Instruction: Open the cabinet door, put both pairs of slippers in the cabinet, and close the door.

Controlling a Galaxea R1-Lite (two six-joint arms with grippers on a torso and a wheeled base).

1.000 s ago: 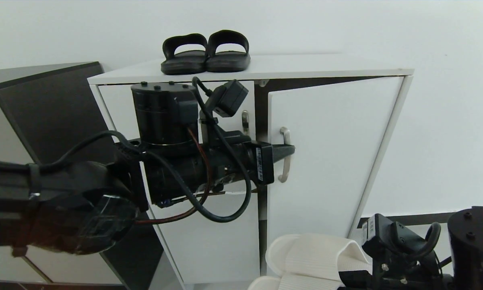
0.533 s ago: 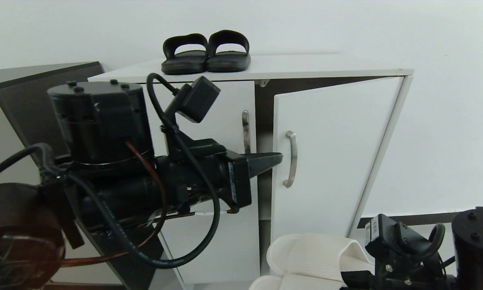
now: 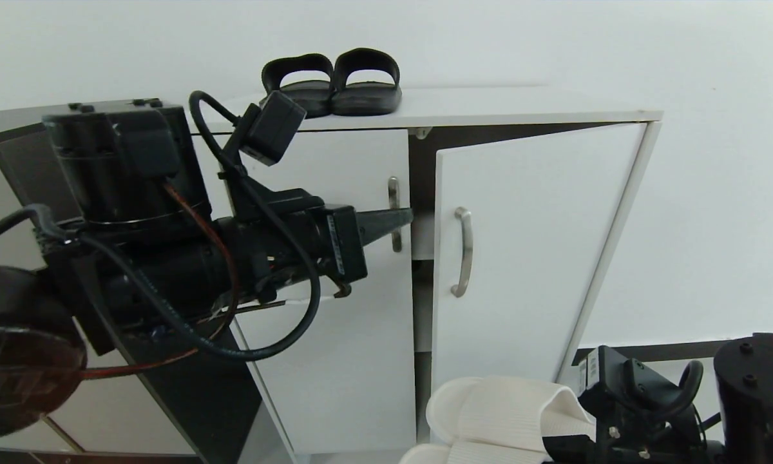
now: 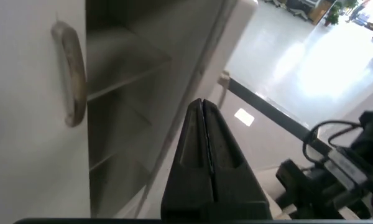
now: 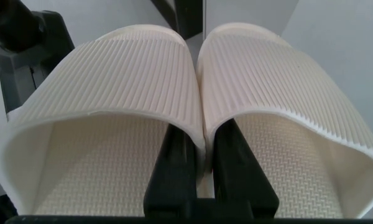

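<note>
Clenched on nothing at mid-frame of the head view: left gripper [image 3: 396,223], fingers pressed flat together, tip lying across the left door handle [image 3: 393,212] and apart from the right door handle [image 3: 464,251]. Still moving, probably to get clear of the right door [image 3: 534,258], which stands ajar at its inner edge, so as to leave room for swinging it wider. Just past the tip in the wrist view, through the dark gap between the doors, a shelf [image 4: 127,68]. Judged too narrow a gap for loading as yet.

Clamped at the lower right on the white slippers [image 3: 502,412]: right gripper [image 5: 202,165], one finger inside each slipper, squeezing the two adjoining side walls together. A single grip for the pair, likely so that both go in on one trip. Held low, under the right door, ready for an opening.

Resting side by side on the cabinet [image 3: 522,104] top at upper centre: black slippers [image 3: 332,84], untouched.
</note>
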